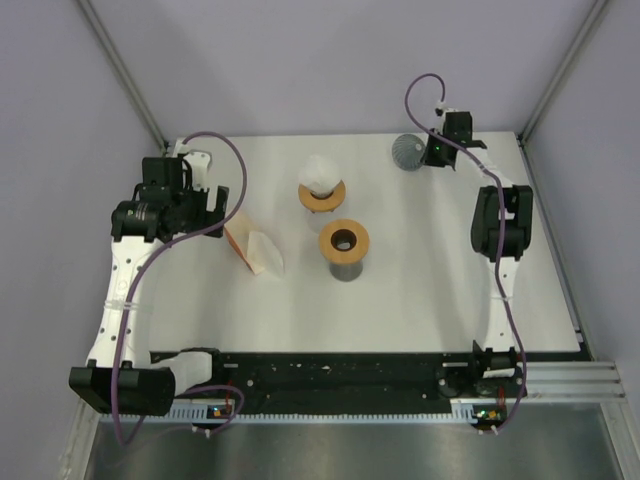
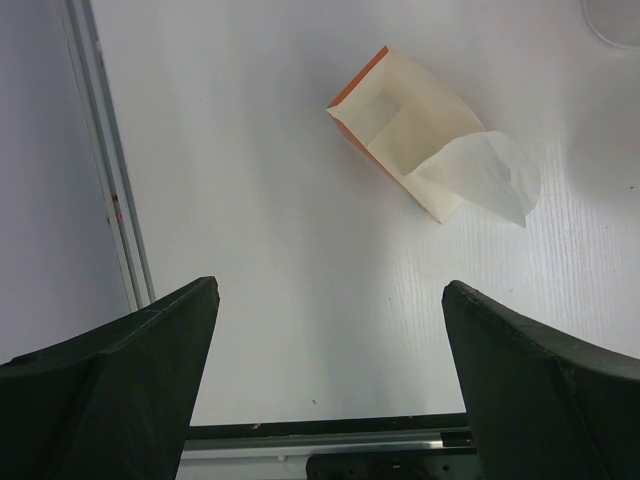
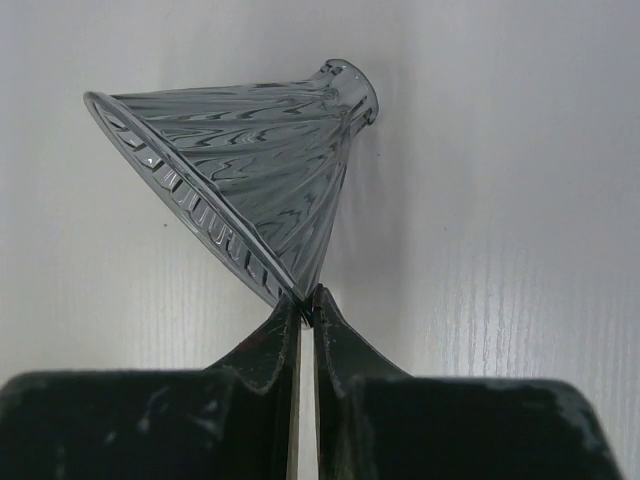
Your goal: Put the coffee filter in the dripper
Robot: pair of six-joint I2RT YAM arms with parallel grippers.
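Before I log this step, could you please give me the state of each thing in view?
grey dripper: on its side, empty.
right gripper: shut on the dripper's rim.
left gripper: open, empty.
filter packet: lying flat, open, a filter sticking out.
near wooden collar: upright, empty.
far wooden collar: upright, white cone seated in it.

Diffuse overhead light, even and bright; the white surface [image 1: 420, 290] nearly washes out in the wrist views. The dripper [image 3: 240, 190] is sharp, with faint glints and a soft shadow beside it. The right pincer [image 3: 307, 312] is underexposed, near black.
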